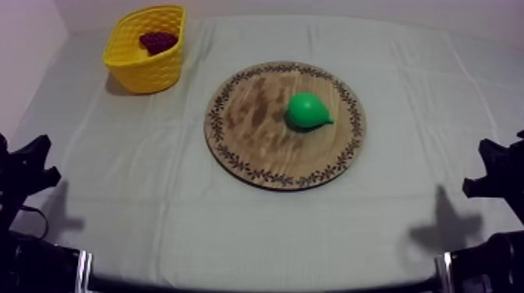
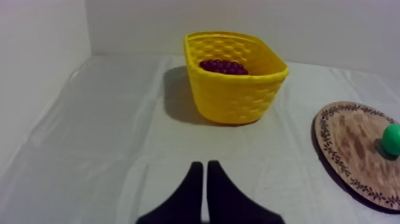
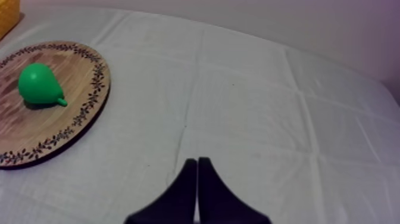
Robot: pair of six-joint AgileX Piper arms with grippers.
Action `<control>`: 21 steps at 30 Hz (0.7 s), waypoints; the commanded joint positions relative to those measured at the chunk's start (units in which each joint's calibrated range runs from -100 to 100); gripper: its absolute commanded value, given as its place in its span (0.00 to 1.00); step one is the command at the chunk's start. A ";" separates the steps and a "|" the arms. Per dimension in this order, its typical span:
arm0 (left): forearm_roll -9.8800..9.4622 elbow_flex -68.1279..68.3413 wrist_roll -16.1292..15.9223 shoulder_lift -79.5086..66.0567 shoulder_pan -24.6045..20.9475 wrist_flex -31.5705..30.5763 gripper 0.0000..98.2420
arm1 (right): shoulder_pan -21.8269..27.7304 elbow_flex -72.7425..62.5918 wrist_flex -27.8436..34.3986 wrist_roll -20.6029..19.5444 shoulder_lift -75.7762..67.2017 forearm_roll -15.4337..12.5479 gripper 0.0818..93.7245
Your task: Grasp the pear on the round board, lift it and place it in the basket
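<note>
1. Pear [image 1: 307, 111]: green, lying on its side on the board [image 1: 257, 148], right of the board's centre. In the top view its stalk end points right. In the left wrist view the frame edge cuts it, so just part of its round body is seen.
2. Board: round, wooden, with a dark leaf pattern round the rim, lying flat mid-surface. Both wrist views cut it off.
3. Basket [image 1: 148, 66]: yellow, at the far left corner of the surface [image 1: 156, 210], well apart from the board. The right wrist view catches one corner of it beyond the board.
4. Grapes [image 1: 158, 41]: a dark red bunch inside the basket. The basket wall hides its lower part.
5. Left jaws: closed together as a narrow wedge, holding nothing, well above the surface and facing the basket.
6. Right jaws: closed together likewise, holding nothing, over bare surface beside the board.
7. Left arm [image 1: 23, 171] and right arm [image 1: 495, 175]: dark shapes at the top view's lower edges, cut off by the frame. Their detail is hard to make out.
</note>
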 commanded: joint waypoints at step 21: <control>-1.32 -0.19 -0.73 0.90 0.85 -1.88 0.00 | -0.01 0.05 0.06 0.00 0.01 0.01 0.00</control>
